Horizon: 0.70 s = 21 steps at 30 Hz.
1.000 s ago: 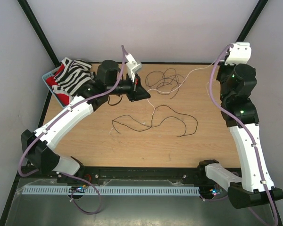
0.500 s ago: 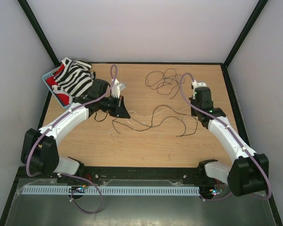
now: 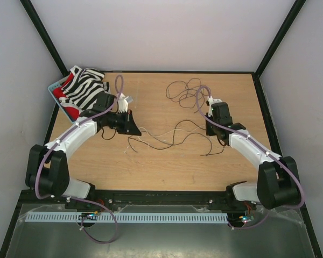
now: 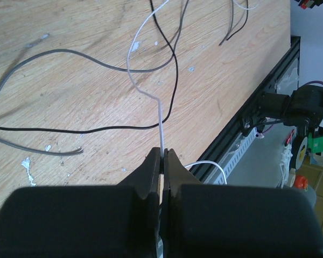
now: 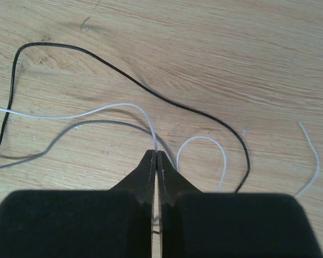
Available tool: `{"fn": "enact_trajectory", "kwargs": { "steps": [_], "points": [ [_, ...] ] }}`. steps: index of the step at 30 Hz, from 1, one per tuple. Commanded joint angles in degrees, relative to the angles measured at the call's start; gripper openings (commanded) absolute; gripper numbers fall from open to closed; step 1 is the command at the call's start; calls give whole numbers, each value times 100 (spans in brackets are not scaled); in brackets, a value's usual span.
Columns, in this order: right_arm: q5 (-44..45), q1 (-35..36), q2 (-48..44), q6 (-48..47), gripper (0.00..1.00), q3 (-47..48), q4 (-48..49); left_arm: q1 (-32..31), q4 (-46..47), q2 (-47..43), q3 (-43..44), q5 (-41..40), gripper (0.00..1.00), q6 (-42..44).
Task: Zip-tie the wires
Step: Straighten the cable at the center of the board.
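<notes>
The wires lie in two groups on the wooden table (image 3: 167, 166): a loose dark tangle (image 3: 185, 90) at the back and long dark and pale strands (image 3: 167, 144) across the middle. My left gripper (image 3: 135, 128) is low over the table at centre left. In the left wrist view it (image 4: 162, 153) is shut on a pale wire strand (image 4: 151, 94). My right gripper (image 3: 208, 129) is low at centre right. In the right wrist view it (image 5: 156, 154) is shut on a pale wire strand (image 5: 102, 109). Black (image 5: 167, 102) and grey (image 5: 97, 124) strands lie beside it.
A basket with a zebra-striped cloth (image 3: 82, 90) stands at the back left, just behind the left arm. The black rail (image 3: 161, 196) runs along the table's near edge, with a white slotted duct (image 3: 124, 217) below it. Dark frame posts rise at the back corners.
The right arm came down from high at the back right to the table's middle right. The left gripper moved left and down. Both now grip a pale strand.
</notes>
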Motion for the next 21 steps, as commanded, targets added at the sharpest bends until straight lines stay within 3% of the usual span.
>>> {"fn": "enact_trajectory", "kwargs": {
  "steps": [1,10,21],
  "points": [
    [-288,67,291,215,8,53,470,123,-148,276,-158,79,1,-22],
    [-411,135,983,237,9,-6,629,587,-159,400,-366,-532,2,-44],
    [-267,146,1411,172,25,125,555,575,-142,757,-495,-777,8,-136]
  ]
}}
